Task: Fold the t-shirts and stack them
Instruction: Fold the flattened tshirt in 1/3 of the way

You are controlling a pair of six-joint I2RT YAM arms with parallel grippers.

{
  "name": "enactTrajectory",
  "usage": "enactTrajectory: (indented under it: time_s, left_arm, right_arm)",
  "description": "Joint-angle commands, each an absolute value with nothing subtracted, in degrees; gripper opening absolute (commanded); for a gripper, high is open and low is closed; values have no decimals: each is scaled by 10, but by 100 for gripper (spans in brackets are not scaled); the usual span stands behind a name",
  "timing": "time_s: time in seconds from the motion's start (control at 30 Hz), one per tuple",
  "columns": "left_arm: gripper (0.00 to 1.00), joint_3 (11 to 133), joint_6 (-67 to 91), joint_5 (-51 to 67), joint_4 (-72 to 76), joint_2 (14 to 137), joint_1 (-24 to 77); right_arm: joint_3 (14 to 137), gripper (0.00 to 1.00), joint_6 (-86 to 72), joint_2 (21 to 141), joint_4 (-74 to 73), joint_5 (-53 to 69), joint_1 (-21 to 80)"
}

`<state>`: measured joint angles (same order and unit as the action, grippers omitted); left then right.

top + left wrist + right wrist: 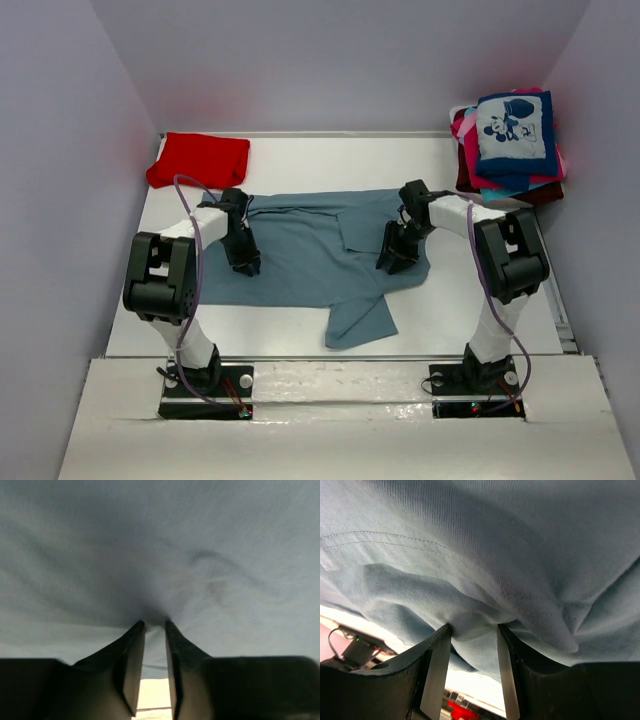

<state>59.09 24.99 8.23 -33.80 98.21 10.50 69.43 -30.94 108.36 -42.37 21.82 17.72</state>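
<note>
The soft, finely woven grey-blue t-shirt lies rumpled across the table; left hand and right hand each close on a wrinkled fold (their tips show in front of the cloth).

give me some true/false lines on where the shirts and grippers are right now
1. The blue shirt lies spread in the middle of the table. True.
2. The red shirt tops the stack. False: the mouse shirt tops it, and the red one lies apart at the far left.
3. The left gripper and right gripper are both down on the blue shirt. True.
4. The right gripper is empty. True: its fingers are still open over the blue fabric.
</note>
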Motion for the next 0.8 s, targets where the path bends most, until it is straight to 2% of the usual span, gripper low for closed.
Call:
enactTrajectory:
  time_s: [0.0, 0.03, 0.17, 0.3, 0.77]
  left_arm:
    - [29, 564, 256, 120, -336, 965, 107]
    - [25, 561, 256, 121, -337, 963, 107]
    - [19, 550, 258, 124, -348, 947, 112]
    - [16, 541, 257, 126, -365, 929, 129]
    - [14, 494, 271, 138, -424, 839, 177]
  right_arm:
    - [670, 47, -310, 1084, -405, 209, 189]
    - [668, 47, -310, 1083, -406, 207, 189]
    - [657, 47, -311, 1071, -408, 200, 189]
    - [636, 46, -316, 1050, -411, 193, 189]
    - [548, 46, -350, 950, -439, 155, 189]
